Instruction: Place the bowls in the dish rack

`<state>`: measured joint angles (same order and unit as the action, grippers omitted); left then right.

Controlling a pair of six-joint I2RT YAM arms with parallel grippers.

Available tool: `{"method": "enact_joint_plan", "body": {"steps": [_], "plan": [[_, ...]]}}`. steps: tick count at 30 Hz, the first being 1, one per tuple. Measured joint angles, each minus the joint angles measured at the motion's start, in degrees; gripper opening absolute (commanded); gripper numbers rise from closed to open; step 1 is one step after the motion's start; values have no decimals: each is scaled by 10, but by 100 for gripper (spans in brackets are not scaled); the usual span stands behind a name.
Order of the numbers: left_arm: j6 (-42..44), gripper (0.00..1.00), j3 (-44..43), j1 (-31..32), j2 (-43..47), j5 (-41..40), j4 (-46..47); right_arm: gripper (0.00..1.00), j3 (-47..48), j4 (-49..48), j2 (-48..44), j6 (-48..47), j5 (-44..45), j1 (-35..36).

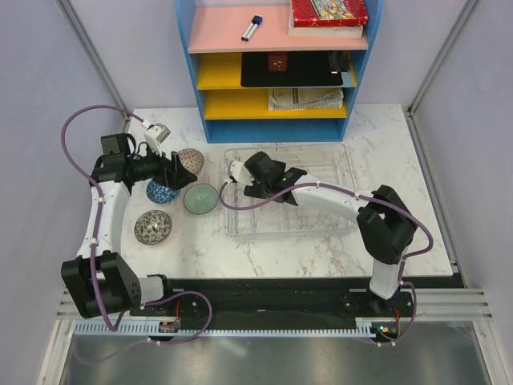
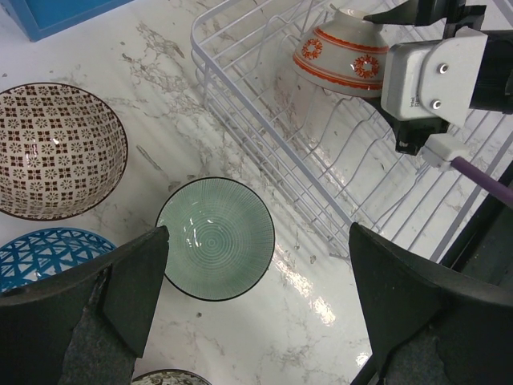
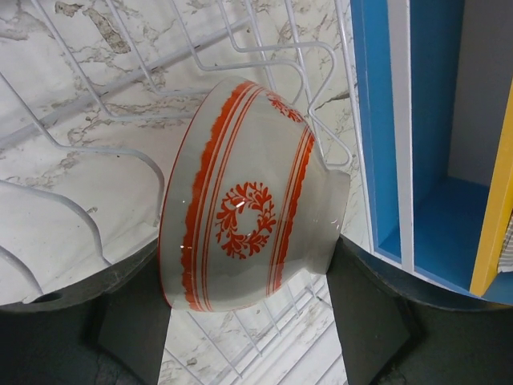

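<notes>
The right gripper (image 3: 248, 309) is clamped on an orange-and-white bowl (image 3: 248, 216), one dark finger on each side of it. The bowl is tipped on edge, mouth turned sideways. It sits low among the white wire dividers of the clear-walled dish rack (image 1: 329, 220), at the rack's far left end; whether it rests on the wires cannot be told.

The left gripper (image 2: 264, 305) hangs with its jaws spread wide and holds nothing, above a grey-green bowl (image 2: 215, 238) that stands upright on the marble table (image 2: 321, 321) just beside the rack. A blue lattice bowl (image 2: 40, 257) and a brown-and-white patterned bowl (image 2: 52, 148) stand near it, apart from each other. A speckled bowl (image 1: 152, 227) sits nearer the arm bases.

These bowls look like glazed ceramic: rigid, probably fairly weighty for their size, slick under rubber pads, and likely to chip against wire or another bowl. The thin rim seems the best hold for an upright bowl, with one finger inside the wall and one outside. A firm squeeze and slow tilting would guard against slipping. The curved outer wall would likely let the pads slide.
</notes>
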<state>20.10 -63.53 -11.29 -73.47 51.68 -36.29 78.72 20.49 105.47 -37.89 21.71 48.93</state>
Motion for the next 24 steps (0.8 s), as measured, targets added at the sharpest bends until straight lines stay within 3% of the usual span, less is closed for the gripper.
{"method": "enact_joint_plan", "body": {"steps": [7, 10, 12, 13, 18, 24], "plan": [[4, 100, 2, 0, 0, 1, 0, 1, 12, 8, 16, -40, 15, 10], [6, 100, 2, 0, 0, 1, 0, 18, 24, 19, 28, -57, 28, 16], [6, 100, 2, 0, 0, 1, 0, 42, 30, 24, 33, -67, 35, 20], [6, 100, 2, 0, 0, 1, 0, 59, 32, 26, 35, -71, 38, 21], [6, 100, 2, 0, 0, 4, 0, 97, 42, 38, 41, -85, 44, 24], [6, 100, 2, 0, -1, 9, 0, 98, 44, 41, 41, -89, 40, 27]]}}
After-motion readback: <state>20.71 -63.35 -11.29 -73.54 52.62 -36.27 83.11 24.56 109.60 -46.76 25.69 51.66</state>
